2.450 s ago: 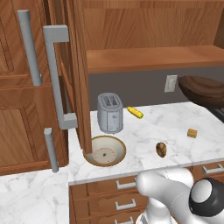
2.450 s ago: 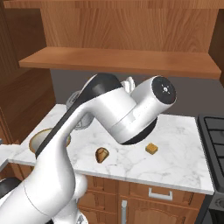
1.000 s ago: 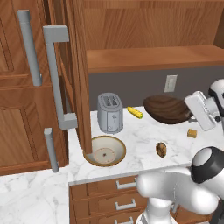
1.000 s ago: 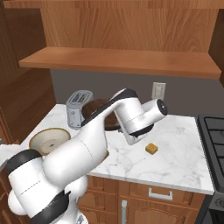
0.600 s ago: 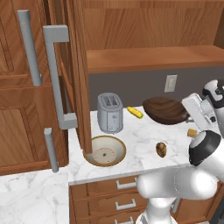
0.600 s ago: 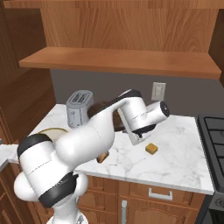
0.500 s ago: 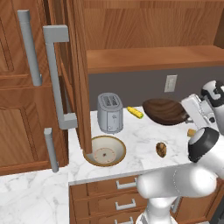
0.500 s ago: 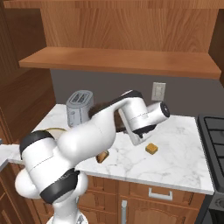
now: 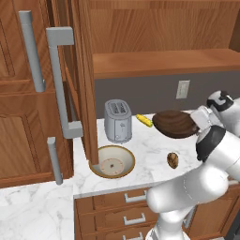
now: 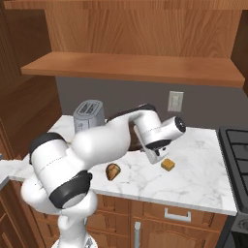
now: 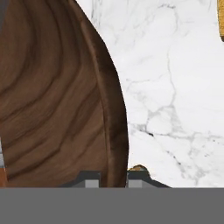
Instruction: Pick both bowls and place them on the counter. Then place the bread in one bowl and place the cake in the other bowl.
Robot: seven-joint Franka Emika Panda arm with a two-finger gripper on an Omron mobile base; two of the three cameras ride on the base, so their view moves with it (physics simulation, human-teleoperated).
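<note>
- Dark wood bowl (image 9: 174, 123): my gripper (image 11: 113, 178) is pinching its rim, holding it tilted above the counter (image 9: 145, 145).
- I'm seeing the beige bowl (image 9: 112, 161), bread (image 9: 172, 160) and cake (image 10: 167, 164) resting on the marble.

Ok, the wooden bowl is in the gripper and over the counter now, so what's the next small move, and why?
Probably lower it straight down, then let go. The gripper is shut on the rim of the wooden bowl, which seems to hang tilted just above the counter, right of the toaster. The marble below looks bare; the bread and beige bowl lie nearer the front edge.
</note>
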